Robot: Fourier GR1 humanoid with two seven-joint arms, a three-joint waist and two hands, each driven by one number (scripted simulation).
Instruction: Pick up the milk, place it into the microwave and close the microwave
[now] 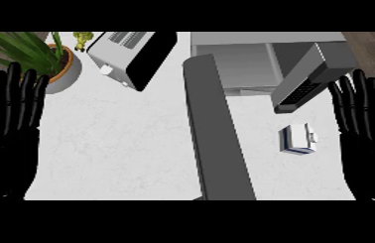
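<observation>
left hand (pixel 21 118): at the view's left edge, fingers straight and pointing up, open, holding nothing | right hand (pixel 354 119): at the right edge, same upright open pose, fingers slightly spread, also holding nothing

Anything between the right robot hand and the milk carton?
No: in the head view only bare white counter lies between the right robot hand and the milk carton.

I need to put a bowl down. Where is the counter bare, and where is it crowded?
Bare: the wide patch between the left hand, the toaster and the open microwave door. Crowded: right of that door, where the milk stands beside the right hand.
</observation>
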